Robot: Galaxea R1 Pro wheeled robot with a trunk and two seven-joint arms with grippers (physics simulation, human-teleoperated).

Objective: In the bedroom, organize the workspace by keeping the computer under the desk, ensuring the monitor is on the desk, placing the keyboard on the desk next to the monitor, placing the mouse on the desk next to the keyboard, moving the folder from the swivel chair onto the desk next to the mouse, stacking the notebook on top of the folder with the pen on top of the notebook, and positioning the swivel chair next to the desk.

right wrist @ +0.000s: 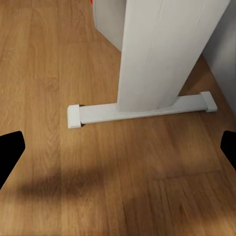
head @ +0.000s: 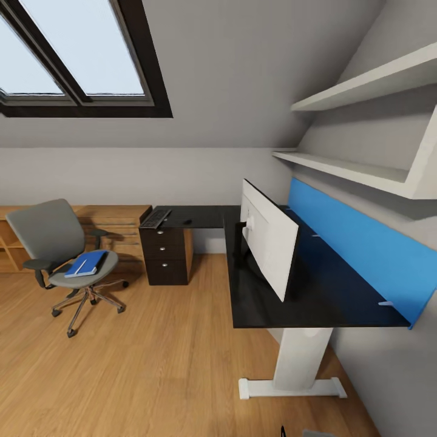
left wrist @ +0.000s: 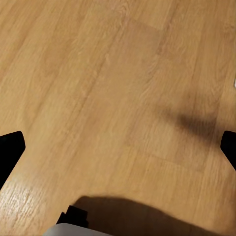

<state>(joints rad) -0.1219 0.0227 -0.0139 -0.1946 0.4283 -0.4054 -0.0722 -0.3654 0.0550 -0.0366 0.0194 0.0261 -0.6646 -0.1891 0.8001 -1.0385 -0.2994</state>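
Note:
The black-topped desk [head: 331,297] runs along the right wall in the head view. On it stands the monitor [head: 270,243], its white back toward me. The keyboard [head: 156,218] and the mouse [head: 187,221] lie on the desk's far wing above the drawers. At the left, apart from the desk, the swivel chair [head: 51,237] carries the blue folder [head: 87,264] with the white pen [head: 83,265] on top. I cannot make out the notebook. The computer is out of view. My left gripper [left wrist: 118,147] is open over bare floor. My right gripper [right wrist: 118,147] is open near the desk's white leg [right wrist: 162,49].
A light wood cabinet [head: 115,221] stands behind the chair. Two white wall shelves [head: 364,85] hang over the desk, and a skylight [head: 73,60] is at the upper left. The leg's foot bar [right wrist: 142,112] lies on the wood floor [head: 152,364], which stretches between chair and desk.

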